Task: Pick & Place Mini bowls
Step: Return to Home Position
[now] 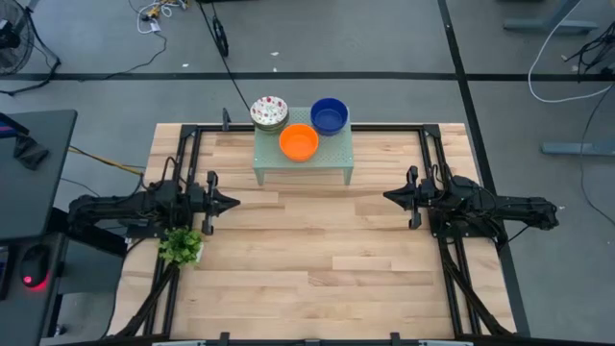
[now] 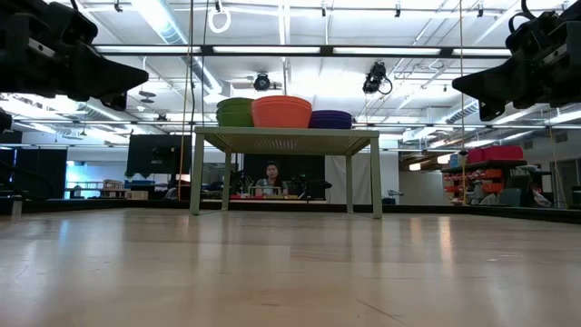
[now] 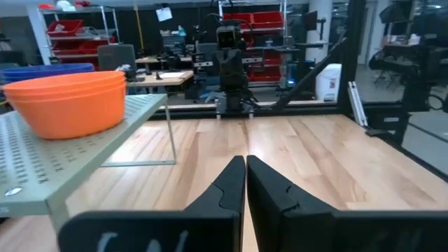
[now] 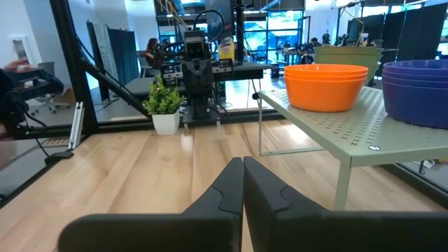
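Observation:
Three stacks of mini bowls sit on the pale green perforated stand [image 1: 303, 160] at the table's far middle: an orange stack [image 1: 299, 142], a blue stack [image 1: 329, 116] and a white red-speckled stack [image 1: 269, 112]. The orange stack [image 3: 68, 102] shows in the left wrist view; orange [image 4: 325, 85] and blue [image 4: 416, 91] stacks show in the right wrist view. My left gripper [image 1: 234, 203] hovers shut at the table's left, pointing right. My right gripper [image 1: 387, 196] hovers shut at the table's right, pointing left. Both stand nearer than the stand and touch nothing.
A small green leafy plant [image 1: 181, 247] in a white pot stands on the table's left side, just near of my left arm. Bare wooden table [image 1: 317, 259] lies between and in front of the grippers. A person [image 2: 270, 174] sits in the room beyond the stand.

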Robot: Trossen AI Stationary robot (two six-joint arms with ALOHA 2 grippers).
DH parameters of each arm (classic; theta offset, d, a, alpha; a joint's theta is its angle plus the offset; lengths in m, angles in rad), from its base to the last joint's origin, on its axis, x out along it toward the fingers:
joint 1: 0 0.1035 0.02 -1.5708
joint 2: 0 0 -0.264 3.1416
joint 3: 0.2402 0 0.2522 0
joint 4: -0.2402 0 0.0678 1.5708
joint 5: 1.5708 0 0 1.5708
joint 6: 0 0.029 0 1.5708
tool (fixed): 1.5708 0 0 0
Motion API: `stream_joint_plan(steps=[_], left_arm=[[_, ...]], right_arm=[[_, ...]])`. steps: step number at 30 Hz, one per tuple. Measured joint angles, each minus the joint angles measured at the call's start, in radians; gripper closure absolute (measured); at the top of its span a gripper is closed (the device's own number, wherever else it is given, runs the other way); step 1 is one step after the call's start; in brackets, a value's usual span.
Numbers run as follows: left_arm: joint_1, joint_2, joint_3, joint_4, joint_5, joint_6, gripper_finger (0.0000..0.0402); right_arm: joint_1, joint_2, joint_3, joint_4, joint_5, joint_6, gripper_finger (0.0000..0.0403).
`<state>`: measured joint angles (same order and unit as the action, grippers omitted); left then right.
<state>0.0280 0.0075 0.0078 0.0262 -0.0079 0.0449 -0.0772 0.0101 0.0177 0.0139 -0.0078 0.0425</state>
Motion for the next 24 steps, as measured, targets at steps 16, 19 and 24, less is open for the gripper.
stream_joint_plan(steps=[16,19,24], left_arm=[[0.001,-0.001,-0.001,0.025,-0.007,-0.015,0.0381],[0.001,-0.001,-0.001,0.026,-0.008,-0.015,0.0381],[0.001,-0.001,-0.001,0.027,-0.009,-0.015,0.0381]], right_arm=[[0.0,0.0,0.0,0.0,0.0,0.0,0.0389],[0.0,0.0,0.0,0.0,0.0,0.0,0.0389],[0.0,0.0,0.0,0.0,0.0,0.0,0.0389]])
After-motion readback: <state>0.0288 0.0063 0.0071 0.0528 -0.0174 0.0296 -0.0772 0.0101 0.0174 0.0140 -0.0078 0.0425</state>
